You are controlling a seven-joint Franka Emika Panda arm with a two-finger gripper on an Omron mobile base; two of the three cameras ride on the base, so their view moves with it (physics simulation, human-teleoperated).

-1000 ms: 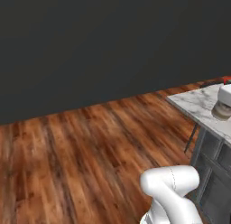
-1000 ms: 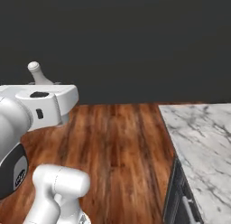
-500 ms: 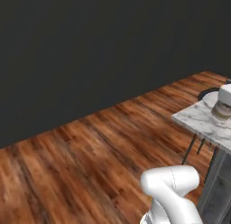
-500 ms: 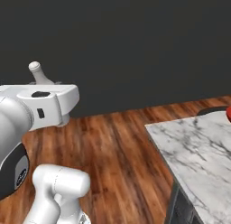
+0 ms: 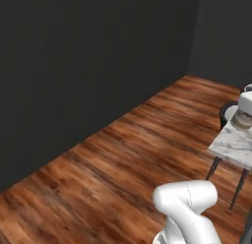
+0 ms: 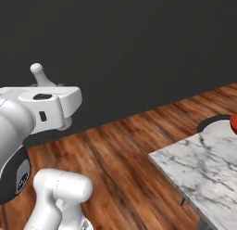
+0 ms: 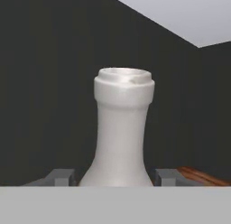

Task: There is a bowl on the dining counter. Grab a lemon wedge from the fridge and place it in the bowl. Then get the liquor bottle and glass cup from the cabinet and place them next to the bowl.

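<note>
White liquor bottle, one, between fingers

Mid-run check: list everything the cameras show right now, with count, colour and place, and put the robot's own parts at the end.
Slim liquor bottle with pale whitish neck: one, whitish, held upright between the jaws in the hand view; its top shows above the arm in the right base view.
White marble dining counter with grey veins: one, white-grey, at right in both base views.
Glossy red bowl: one, red, at the counter's far edge, cut off by the frame.
Wooden floor: reddish-brown planks, across the middle.
Wall: dark grey, behind.
Gripper: one, grey fingers either side of the bottle's base.
Robot's hand: one, white, with the held bottle's lower end, in front of the counter corner in the left base view; cropped.
</note>
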